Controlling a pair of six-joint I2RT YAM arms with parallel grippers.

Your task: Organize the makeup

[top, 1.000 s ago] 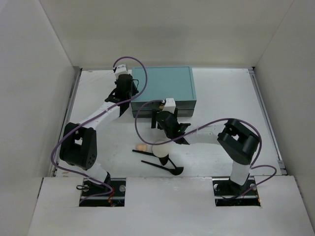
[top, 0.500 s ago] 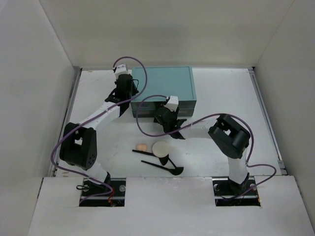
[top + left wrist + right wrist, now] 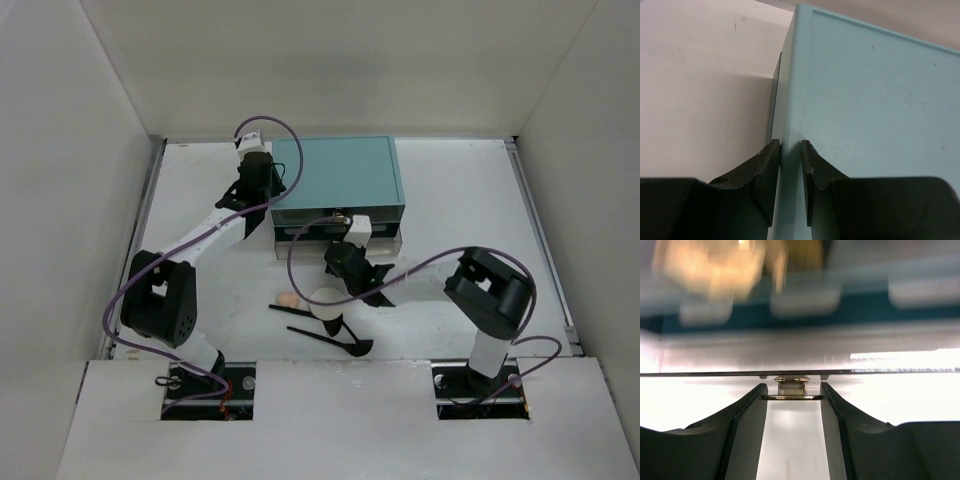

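A peach egg-shaped sponge (image 3: 288, 299), a round cream puff (image 3: 325, 298) and black brushes (image 3: 322, 335) lie on the table in front of the teal drawer box (image 3: 338, 172). My right gripper (image 3: 348, 240) is shut on a gold knob (image 3: 792, 389) of the lower drawer (image 3: 300, 237), which stands pulled out; the right wrist view shows its jaws (image 3: 792, 391) on either side of the knob. My left gripper (image 3: 268, 197) is shut on the box's left wall edge (image 3: 790, 115), its jaws (image 3: 790, 150) on both sides of it. Other makeup is out of view.
White walls enclose the table on the left, back and right. My right arm's elbow (image 3: 490, 290) rests at the right, its purple cable looping over the table. The box (image 3: 875, 110) takes up the middle and right of the left wrist view.
My right gripper has pulled back toward the near edge with the knob, and the lower drawer has slid out. The box has shifted slightly right. The left gripper stays on the box's edge.
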